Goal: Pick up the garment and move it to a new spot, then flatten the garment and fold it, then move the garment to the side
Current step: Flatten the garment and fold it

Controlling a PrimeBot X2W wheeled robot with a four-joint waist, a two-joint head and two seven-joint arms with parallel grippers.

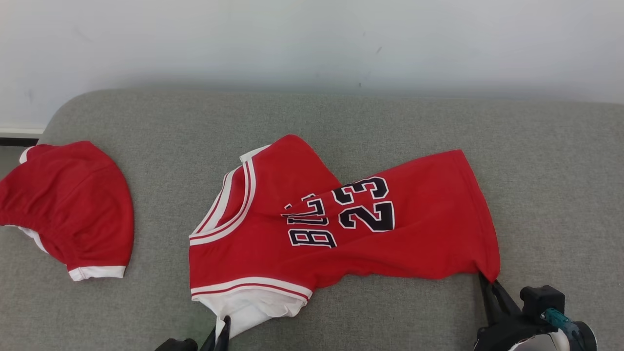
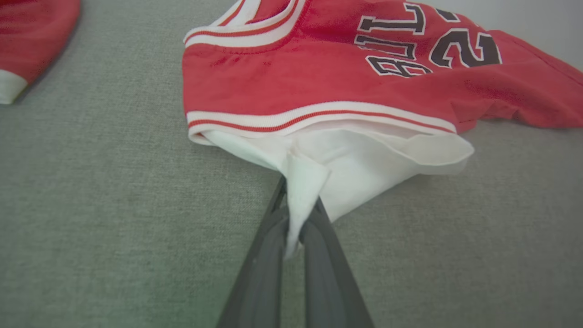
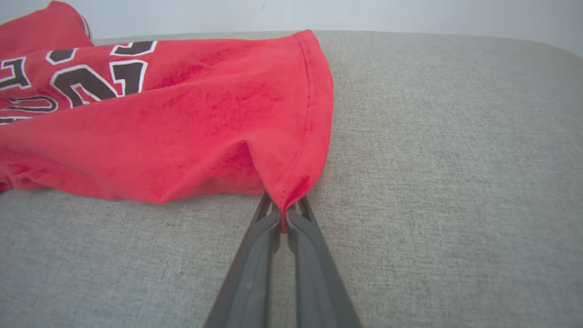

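Observation:
The garment (image 1: 341, 229) is a red basketball jersey with white trim and a dark "23", lying crumpled across the middle of a grey cushion (image 1: 341, 122). My left gripper (image 1: 225, 321) is shut on the white fabric at the jersey's near left end; the left wrist view shows that white fold (image 2: 303, 182) pinched between its fingers (image 2: 259, 273). Over at the near right corner, my right gripper (image 1: 486, 282) is shut on the red hem, and the right wrist view shows that corner (image 3: 291, 191) clamped between its fingers (image 3: 250, 273).
A second red garment (image 1: 68, 204) with white trim lies at the cushion's left edge. A pale wall (image 1: 312, 44) rises behind the cushion. Bare grey cushion stretches to the right of the jersey and along the front.

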